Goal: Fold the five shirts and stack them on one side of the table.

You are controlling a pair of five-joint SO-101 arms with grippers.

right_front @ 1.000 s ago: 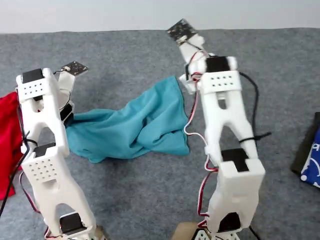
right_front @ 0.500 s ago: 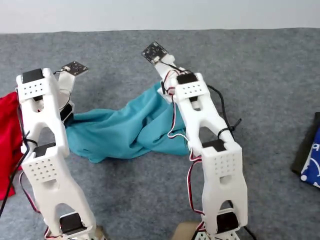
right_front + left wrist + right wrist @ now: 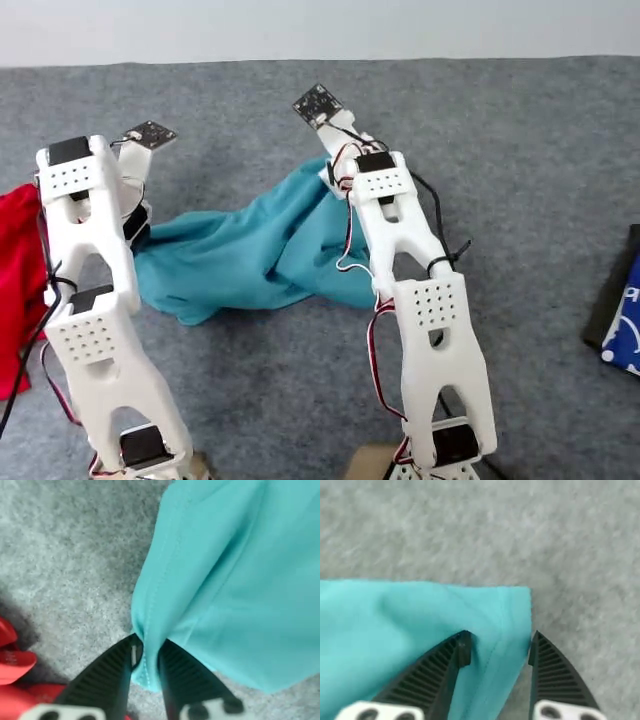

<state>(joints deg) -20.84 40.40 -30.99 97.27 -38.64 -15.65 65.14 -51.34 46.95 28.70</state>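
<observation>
A teal shirt [image 3: 250, 255] lies all bunched up on the grey table [image 3: 520, 150], between the two white arms. The left gripper [image 3: 147, 650] is at the end of the shirt that is next to the left arm. Its two black fingers [image 3: 107, 672] are squeezed close together and pinch a fold at the shirt's edge. The right gripper [image 3: 497, 647] is down at the far corner of the shirt, on the other end. Its fingers [image 3: 442, 662] are spread apart. One finger sits over the cloth and the other is just past the shirt's edge, so the corner is between them. A red shirt [image 3: 15, 260] lies at the left edge of the table, close by the left arm. A dark and blue thing [image 3: 625, 320] sits at the right edge, far from the teal shirt.
</observation>
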